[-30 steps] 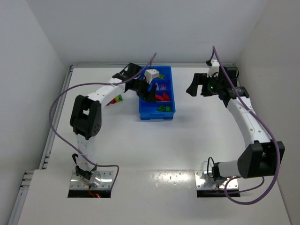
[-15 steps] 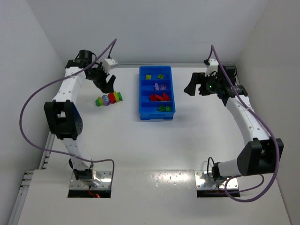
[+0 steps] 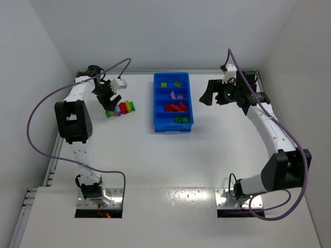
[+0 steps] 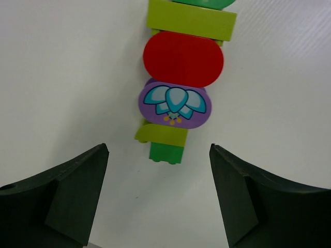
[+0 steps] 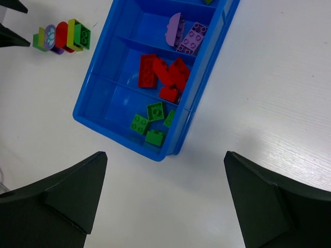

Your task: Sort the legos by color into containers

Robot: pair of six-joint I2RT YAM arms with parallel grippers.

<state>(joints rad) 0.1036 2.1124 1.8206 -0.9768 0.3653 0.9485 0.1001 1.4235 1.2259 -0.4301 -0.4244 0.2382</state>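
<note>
**Nearly sorted: one cluster of six lies outside the tray**

One blue tray point(image 3: 172, 127) is seen on the white table point(image 3: 170, 165), and its four compartments are ranged away from the arm bases. In the nearest compartment four green bricks point(image 5: 155, 110) are counted. In the second lie red bricks point(image 5: 148, 70), about four, overlapping so that an exact count cannot be given. Two purple pieces point(image 5: 189, 39) are held in the third compartment, and two yellow-green bricks point(image 3: 163, 84) in the farthest.

One multicoloured cluster point(image 4: 182, 58) is left on the table to the left of the tray, well apart from it. Six joined pieces are counted in it: green, yellow-green, a purple piece printed with a flower, red, yellow-green, green.

The left arm point(image 3: 75, 119) is stretched along the table's left edge. The left gripper point(image 3: 109, 98) is pointed down over the cluster's green end, its jaws spread wide with nothing gripped and no brick touched. The right arm point(image 3: 269, 129) is reached to the far right. The right gripper point(image 3: 209, 97) is held above the table just right of the tray, jaws spread fully and empty.
</note>
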